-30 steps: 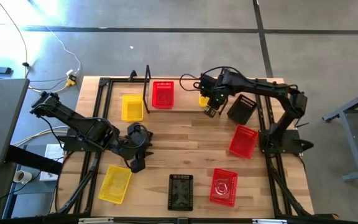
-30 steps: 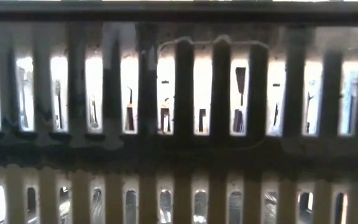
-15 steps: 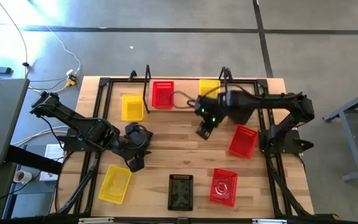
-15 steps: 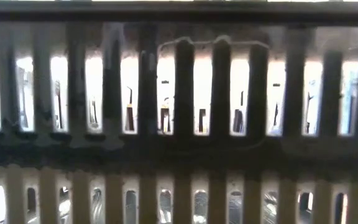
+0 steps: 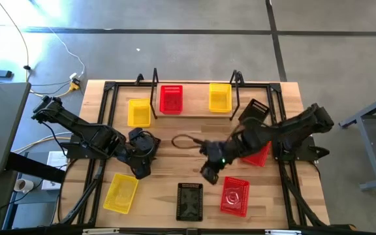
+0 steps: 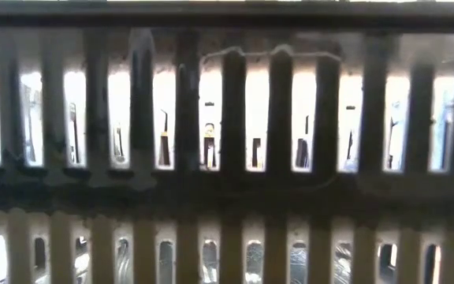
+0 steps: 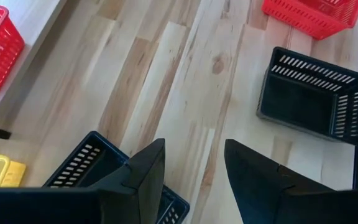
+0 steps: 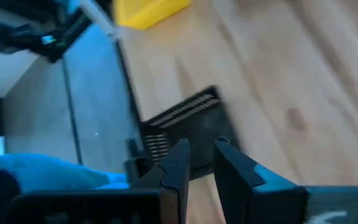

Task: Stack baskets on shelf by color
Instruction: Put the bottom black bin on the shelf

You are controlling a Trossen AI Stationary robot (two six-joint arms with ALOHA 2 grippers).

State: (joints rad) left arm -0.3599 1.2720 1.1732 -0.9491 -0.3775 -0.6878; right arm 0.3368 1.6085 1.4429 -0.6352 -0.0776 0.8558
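The shelf [image 5: 196, 108] stands at the far middle, and on its board sit a red basket [image 5: 170, 99] and a yellow basket [image 5: 220, 97]. On the table rest a yellow basket [image 5: 138, 112], a black one [image 5: 254, 109], two red ones [image 5: 234, 196] [image 5: 258, 155], a yellow one [image 5: 121, 193] and a black one [image 5: 189, 201]. My right gripper [image 5: 206, 173] hovers open above the table's middle, near that black basket [image 8: 179, 124]. At the left, my left gripper [image 7: 194, 162] is open, with another black basket [image 7: 86, 168] partly behind one finger. My left gripper has a black basket's slotted wall [image 7: 79, 163] behind one finger, and bare wood shows between the fingertips. The finger hides the spot, so I cannot tell whether it touches the basket.
Black rails [image 5: 103, 124] run along the tabletop's sides. The shelf's upright wire frames [image 5: 154, 88] [image 5: 237, 88] stand at both its ends. A basket's slotted wall [image 6: 227, 197] fills the low view. Bare wood lies between the shelf and the near baskets.
My right gripper has swung from the shelf's right end toward the near edge and the table's middle, turning as it went, and now hangs near the black basket in front. The yellow basket it stood over stays on the shelf, now uncovered.
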